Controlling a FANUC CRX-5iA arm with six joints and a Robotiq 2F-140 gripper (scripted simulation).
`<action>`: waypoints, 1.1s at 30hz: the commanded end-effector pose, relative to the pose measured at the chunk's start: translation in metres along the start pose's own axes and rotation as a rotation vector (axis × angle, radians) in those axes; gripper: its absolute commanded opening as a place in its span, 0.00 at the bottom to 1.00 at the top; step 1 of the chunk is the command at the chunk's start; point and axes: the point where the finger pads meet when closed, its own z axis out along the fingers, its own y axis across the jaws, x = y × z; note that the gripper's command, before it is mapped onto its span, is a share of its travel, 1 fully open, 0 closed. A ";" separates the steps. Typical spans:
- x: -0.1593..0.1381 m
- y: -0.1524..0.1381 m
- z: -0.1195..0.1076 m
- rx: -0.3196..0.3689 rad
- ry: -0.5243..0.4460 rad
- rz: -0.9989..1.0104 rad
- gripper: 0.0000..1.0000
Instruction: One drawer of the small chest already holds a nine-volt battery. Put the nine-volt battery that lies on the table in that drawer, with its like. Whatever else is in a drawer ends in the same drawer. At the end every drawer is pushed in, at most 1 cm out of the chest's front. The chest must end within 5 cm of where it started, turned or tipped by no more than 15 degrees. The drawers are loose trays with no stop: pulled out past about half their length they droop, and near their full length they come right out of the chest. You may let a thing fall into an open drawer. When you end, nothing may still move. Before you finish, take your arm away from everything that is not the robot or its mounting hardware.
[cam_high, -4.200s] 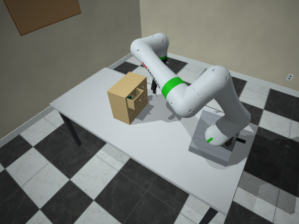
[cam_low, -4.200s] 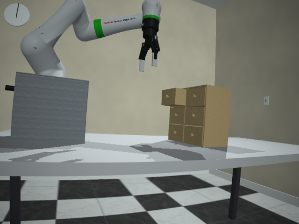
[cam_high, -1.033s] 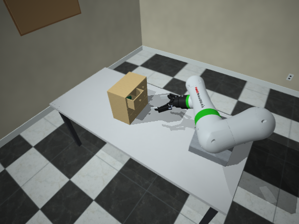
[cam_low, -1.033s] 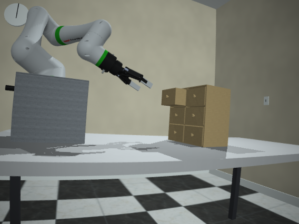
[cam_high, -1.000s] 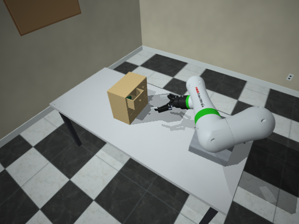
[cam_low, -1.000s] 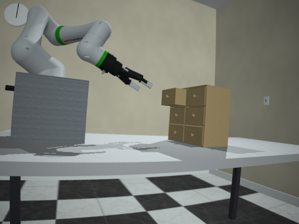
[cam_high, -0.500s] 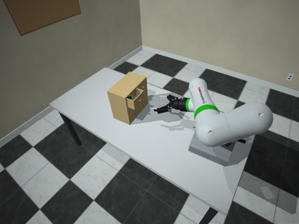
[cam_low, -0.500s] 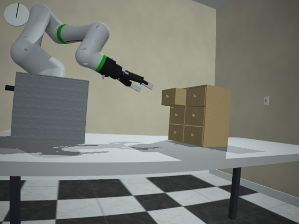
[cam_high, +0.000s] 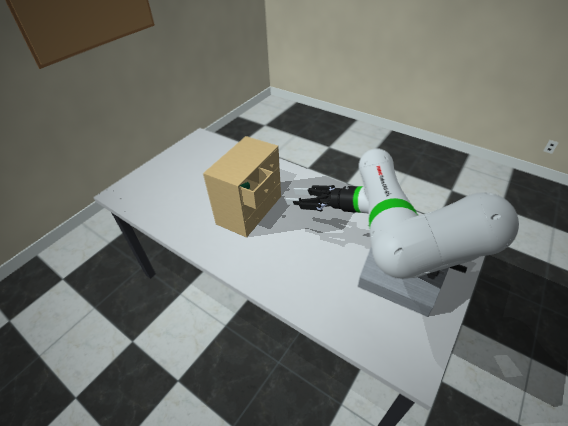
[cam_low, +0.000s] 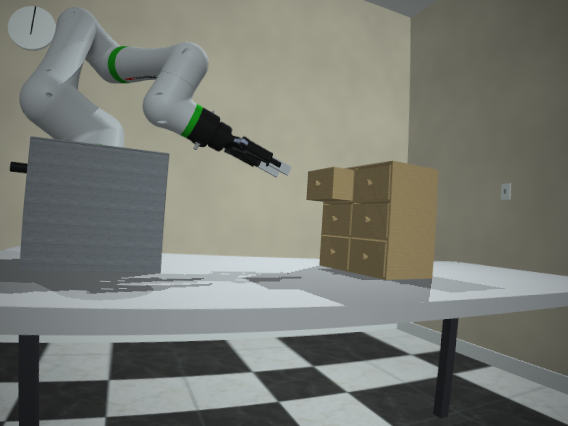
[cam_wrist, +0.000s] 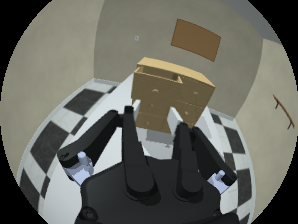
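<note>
The small wooden chest (cam_high: 239, 183) stands on the white table and has six drawers. Its top drawer (cam_low: 330, 184) on the left in the exterior view is pulled partly out; the other drawers sit flush. A dark green thing (cam_high: 245, 185) shows inside the open drawer, too small to name. My gripper (cam_high: 296, 196) hovers level with the top row, a short way in front of the chest, pointing at it. Its fingers are half closed with a gap and nothing between them. It also shows in the exterior view (cam_low: 280, 169) and the wrist view (cam_wrist: 153, 119). I see no battery on the table.
The arm's grey base block (cam_high: 400, 287) sits at the table's right end. The chest fills the middle of the wrist view, beyond the fingers. A wall stands close behind the chest's side of the table.
</note>
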 end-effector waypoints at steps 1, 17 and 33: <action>0.000 0.000 0.000 0.000 0.000 0.000 0.00; 0.000 0.000 0.003 0.000 0.000 0.000 0.00; 0.002 0.000 0.043 0.000 0.000 0.000 0.00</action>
